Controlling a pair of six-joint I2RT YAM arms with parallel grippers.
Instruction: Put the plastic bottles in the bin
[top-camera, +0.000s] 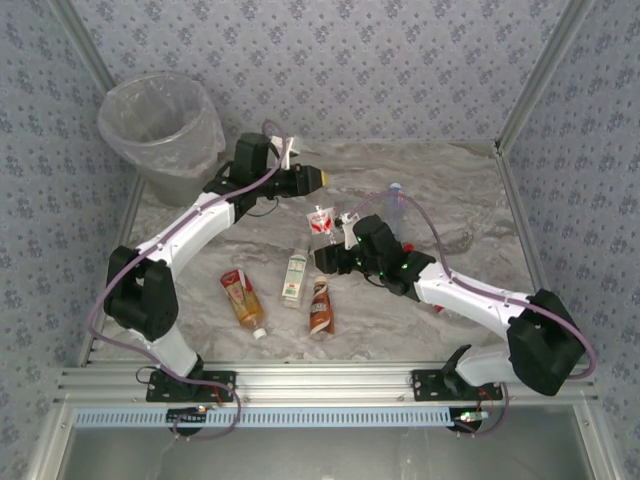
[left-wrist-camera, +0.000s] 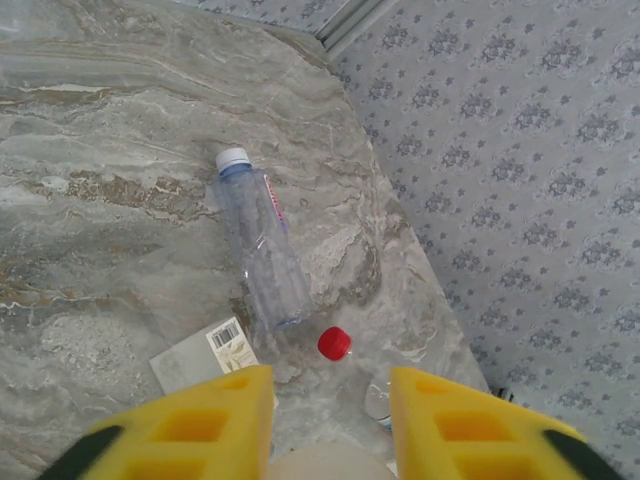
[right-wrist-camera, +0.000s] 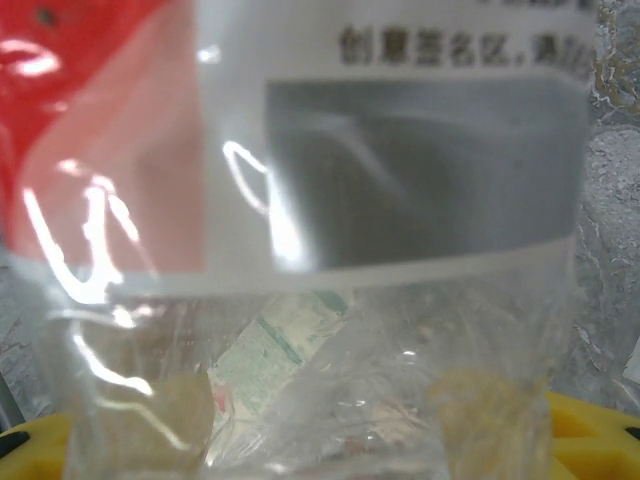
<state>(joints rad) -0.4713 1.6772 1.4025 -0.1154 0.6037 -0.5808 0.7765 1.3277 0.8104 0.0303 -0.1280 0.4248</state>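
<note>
Here, elbows bent, left jaws pinch pale thing (left-wrist-camera: 325, 468); right jaws clamp red-labelled bottle (right-wrist-camera: 300, 200).

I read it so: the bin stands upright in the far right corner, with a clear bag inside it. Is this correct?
Not quite. The bin stands upright in the far left corner, not the right, with a clear bag inside it. The top view shows this.

One bin (top-camera: 160, 130), ten o'clock. Bottles, I make it six! Amber bottle (top-camera: 243, 300), green-labelled bottle (top-camera: 294, 278) and brown-white bottle (top-camera: 321, 305) around seven o'clock, one red-labelled bottle (top-camera: 320, 220) dead centre, then a white-capped clear bottle (left-wrist-camera: 260, 250) and a red-capped bottle (left-wrist-camera: 335, 345) toward two o'clock.
</note>
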